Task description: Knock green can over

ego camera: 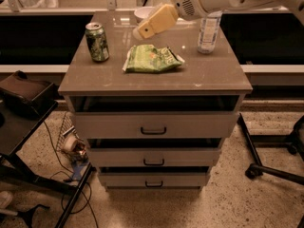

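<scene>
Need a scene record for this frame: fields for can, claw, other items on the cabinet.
green can: upright, back-left of cabinet top
claw: over the top, right of the can, apart from it
snack bag: flat, centre
water bottle: upright, back-right
bowl: rear edge, partly hidden by claw
task: can not yet knocked over

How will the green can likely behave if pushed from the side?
The green can stands upright, taller than wide, so a high push probably tips it. Round, it may then roll on the smooth cabinet top. The gripper hovers apart, near the snack bag.
</scene>
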Action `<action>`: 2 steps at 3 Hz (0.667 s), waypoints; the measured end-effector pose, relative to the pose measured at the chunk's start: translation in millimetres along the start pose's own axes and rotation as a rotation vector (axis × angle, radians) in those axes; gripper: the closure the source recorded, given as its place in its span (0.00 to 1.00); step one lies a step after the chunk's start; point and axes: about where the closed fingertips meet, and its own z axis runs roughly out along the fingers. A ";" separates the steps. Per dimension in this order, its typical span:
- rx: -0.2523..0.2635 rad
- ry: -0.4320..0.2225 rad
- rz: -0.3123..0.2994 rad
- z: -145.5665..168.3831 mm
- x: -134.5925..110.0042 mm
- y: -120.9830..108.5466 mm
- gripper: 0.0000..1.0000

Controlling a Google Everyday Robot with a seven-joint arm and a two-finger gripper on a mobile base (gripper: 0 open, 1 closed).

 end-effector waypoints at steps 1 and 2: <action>-0.010 -0.028 -0.002 35.0 -2.7 2.7 0.00; -0.038 -0.108 0.012 102.1 -4.3 9.0 0.00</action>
